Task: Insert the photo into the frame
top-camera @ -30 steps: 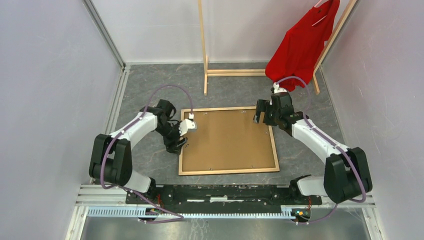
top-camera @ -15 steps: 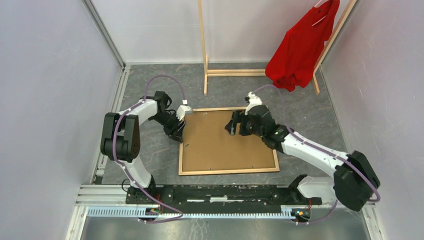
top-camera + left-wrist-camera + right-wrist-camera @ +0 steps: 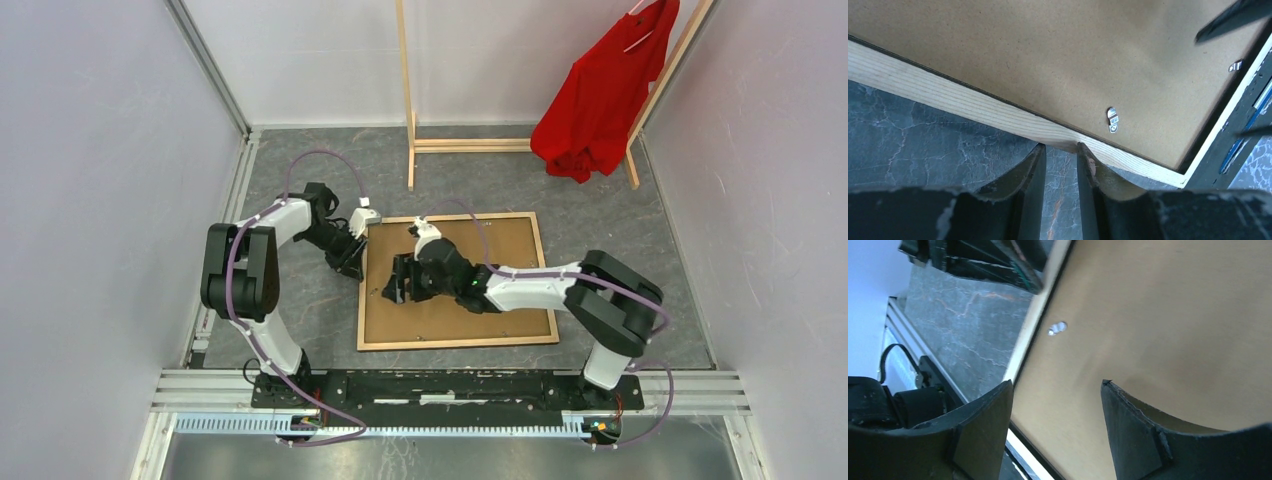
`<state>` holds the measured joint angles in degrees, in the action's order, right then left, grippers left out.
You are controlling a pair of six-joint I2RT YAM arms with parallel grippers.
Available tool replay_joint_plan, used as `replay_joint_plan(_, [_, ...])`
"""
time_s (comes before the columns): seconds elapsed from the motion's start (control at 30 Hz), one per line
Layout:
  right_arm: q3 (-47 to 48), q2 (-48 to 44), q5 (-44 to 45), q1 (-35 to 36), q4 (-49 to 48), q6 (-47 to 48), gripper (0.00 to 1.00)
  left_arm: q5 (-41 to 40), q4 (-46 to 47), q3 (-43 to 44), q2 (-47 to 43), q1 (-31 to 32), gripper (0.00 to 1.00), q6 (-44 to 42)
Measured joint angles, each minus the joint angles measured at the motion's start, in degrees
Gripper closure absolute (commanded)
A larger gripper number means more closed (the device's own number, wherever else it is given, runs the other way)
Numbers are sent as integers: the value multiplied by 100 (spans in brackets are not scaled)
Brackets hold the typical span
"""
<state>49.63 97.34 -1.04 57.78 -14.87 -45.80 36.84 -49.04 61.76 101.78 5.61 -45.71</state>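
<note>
The left gripper (image 3: 1061,148), jaws narrowed to a slit and clasping nothing, sits at the outer edge of the large thin-railed rectangular picture frame (image 3: 948,98), its light natural wood back facing up, near a small silver turn clip (image 3: 1112,120). The right gripper (image 3: 1058,385), jaws wide and empty, hovers over the brown cardboard backing board (image 3: 450,322) seated in the frame, which lies flat on the grey marbled table (image 3: 300,170).

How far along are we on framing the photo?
Done: frame lies back-up with the backing board seated; the photo is out of sight, so I can't confirm it's inside. In hand: left pincer, narrow and empty, at the frame's edge; right pincer open above the board. Left: likely securing the clips.
</note>
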Motion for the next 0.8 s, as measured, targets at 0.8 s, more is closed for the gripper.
replay_joint_plan(0.8, [1176,1526,-409,260,-494,-199,31,212,-35,-66,-2,-103,78,0])
